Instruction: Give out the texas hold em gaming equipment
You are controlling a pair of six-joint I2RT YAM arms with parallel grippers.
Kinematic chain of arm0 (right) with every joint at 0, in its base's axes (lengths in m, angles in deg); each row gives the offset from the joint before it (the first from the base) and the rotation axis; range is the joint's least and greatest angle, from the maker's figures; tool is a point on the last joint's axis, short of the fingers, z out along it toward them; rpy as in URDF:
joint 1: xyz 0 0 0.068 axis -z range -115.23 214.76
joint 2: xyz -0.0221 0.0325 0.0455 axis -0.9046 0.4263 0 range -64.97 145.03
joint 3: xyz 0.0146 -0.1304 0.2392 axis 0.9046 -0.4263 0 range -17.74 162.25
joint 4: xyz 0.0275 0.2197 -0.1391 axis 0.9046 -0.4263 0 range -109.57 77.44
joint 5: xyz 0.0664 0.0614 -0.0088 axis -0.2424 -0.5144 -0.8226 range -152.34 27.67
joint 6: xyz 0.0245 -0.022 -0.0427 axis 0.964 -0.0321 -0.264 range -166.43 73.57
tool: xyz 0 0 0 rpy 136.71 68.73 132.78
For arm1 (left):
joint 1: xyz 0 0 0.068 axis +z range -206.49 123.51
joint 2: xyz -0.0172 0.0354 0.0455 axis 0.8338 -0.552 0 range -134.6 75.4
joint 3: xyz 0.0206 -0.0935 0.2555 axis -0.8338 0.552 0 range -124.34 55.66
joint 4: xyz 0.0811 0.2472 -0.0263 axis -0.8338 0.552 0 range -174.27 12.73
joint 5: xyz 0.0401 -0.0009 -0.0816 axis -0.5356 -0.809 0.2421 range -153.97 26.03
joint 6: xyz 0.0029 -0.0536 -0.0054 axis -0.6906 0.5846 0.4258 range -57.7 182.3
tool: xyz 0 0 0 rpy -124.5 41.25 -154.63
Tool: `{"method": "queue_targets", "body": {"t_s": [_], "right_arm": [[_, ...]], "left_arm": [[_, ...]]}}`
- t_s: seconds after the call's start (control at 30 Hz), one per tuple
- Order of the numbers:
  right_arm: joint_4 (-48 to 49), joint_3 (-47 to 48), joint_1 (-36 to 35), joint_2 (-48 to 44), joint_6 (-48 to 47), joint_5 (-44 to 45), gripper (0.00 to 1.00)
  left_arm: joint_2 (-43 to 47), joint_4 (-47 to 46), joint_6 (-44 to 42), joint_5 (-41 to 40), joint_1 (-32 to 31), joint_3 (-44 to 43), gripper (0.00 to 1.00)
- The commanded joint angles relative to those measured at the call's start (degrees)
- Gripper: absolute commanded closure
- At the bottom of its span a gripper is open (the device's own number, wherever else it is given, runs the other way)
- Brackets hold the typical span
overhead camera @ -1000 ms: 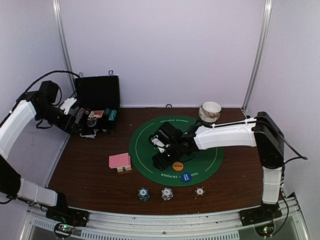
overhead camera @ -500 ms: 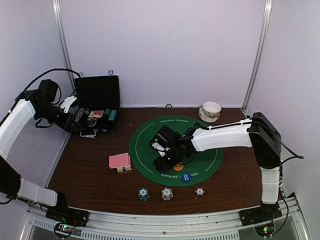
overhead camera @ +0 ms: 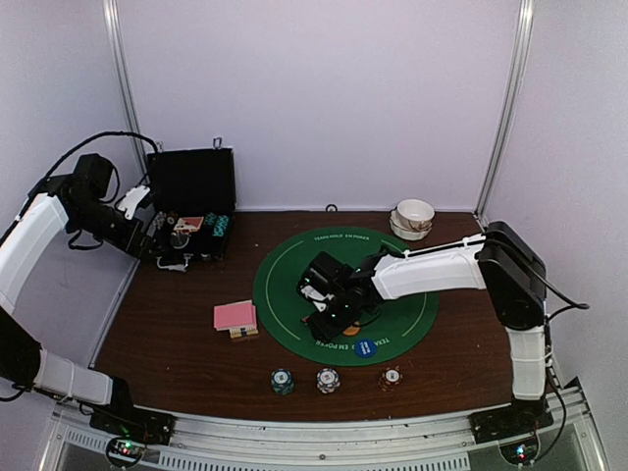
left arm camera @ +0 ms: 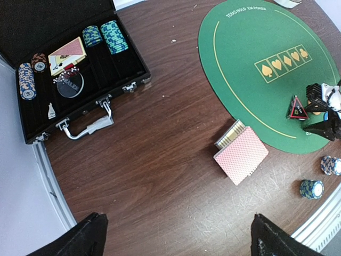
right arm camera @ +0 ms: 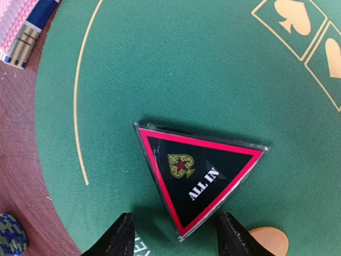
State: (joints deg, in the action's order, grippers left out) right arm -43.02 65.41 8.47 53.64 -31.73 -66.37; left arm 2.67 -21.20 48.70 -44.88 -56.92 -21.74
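The right gripper [right arm camera: 176, 226] is hanging low over the green mat [right arm camera: 213, 69] with its two fingers [right arm camera: 121, 234] standing apart, closing but gripping nothing yet. They are straddling the near corner of the triangle marker [right arm camera: 200, 170] without touching it, and a strip of felt is showing on either side of that corner. The marker, red-edged and black, is lying flat on the mat close to its left rim, just inside the gold line [right arm camera: 80, 106], with one long edge facing away from the gripper. An orange button [right arm camera: 269, 241] is sitting just beside the right-hand finger, leaving little room on that side, and a blue button [overhead camera: 365, 346] is lying near the mat's front rim. Just past the mat's left rim, the pink-backed cards [left arm camera: 241, 156] are resting on the wood of the table [overhead camera: 167, 343]. Three chip stacks [overhead camera: 328, 380] are standing in a row along the table's front edge. The left gripper [left arm camera: 181, 234] is hovering high over the table's left side, fingers spread wide and holding nothing, with a broad stretch of wood lying between the open black case [left arm camera: 32, 133] at the far left corner and the cards. The bowls [overhead camera: 413, 218] are standing at the back right, near the mat's far rim.
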Motion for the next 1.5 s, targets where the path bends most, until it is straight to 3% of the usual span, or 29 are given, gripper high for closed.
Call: {"method": "queue_targets", "body": {"t_s": [0.0, 0.3, 0.9, 0.97, 1.1, 1.27, 1.47], "right_arm": [[-0.6, 2.2, 0.4, 3.1, -1.0, 0.3, 0.48], [-1.7, 9.2, 0.4, 7.6, -1.5, -1.3, 0.65], [-6.4, 31.6, 0.4, 18.8, -1.9, -2.8, 0.68], [-6.5, 31.3, 0.4, 17.7, -1.9, -2.0, 0.63], [-5.6, 26.4, 0.5, 12.5, -2.1, 0.5, 0.4], [-3.5, 14.7, 1.0, 2.9, -1.4, 3.6, 0.21], [-2.3, -1.2, 1.3, -7.1, 1.7, 8.1, 0.12]], "left_arm": [[0.7, -0.4, 0.8, 1.5, -0.1, -1.5, 0.02], [0.5, -0.4, 1.1, 2.0, -0.1, -1.9, 0.02], [1.3, -0.4, 1.1, 2.3, -0.1, -1.2, 0.02], [1.5, -0.4, 1.0, 2.2, -0.1, -1.2, 0.02], [1.5, 0.1, 0.6, 2.3, -0.1, -1.4, 0.03], [1.5, 0.3, 0.5, 2.8, -0.1, -1.9, 0.02], [1.0, 0.8, 0.6, 3.5, -0.1, -2.9, 0.02]]}}
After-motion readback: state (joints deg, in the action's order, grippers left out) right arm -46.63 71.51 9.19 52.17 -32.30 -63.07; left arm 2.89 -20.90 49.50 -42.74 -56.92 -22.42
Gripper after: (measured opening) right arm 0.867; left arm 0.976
